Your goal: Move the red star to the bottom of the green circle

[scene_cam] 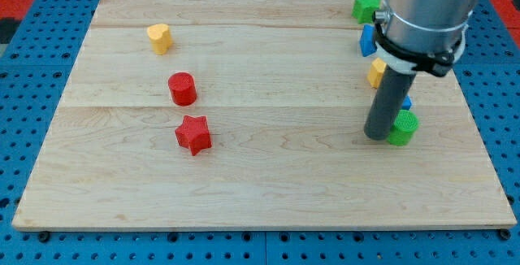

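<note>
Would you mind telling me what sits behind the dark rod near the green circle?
Behind the dark rod, a small blue block peeks out; its shape is covered. A yellow block is partly hidden too. My tip stands beside the green circle.

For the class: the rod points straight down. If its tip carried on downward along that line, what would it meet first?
My tip already sits on the wooden table top, so the board comes first. The green circle lies just to the view's right of it, seemingly touching, though depth is unclear.
</note>
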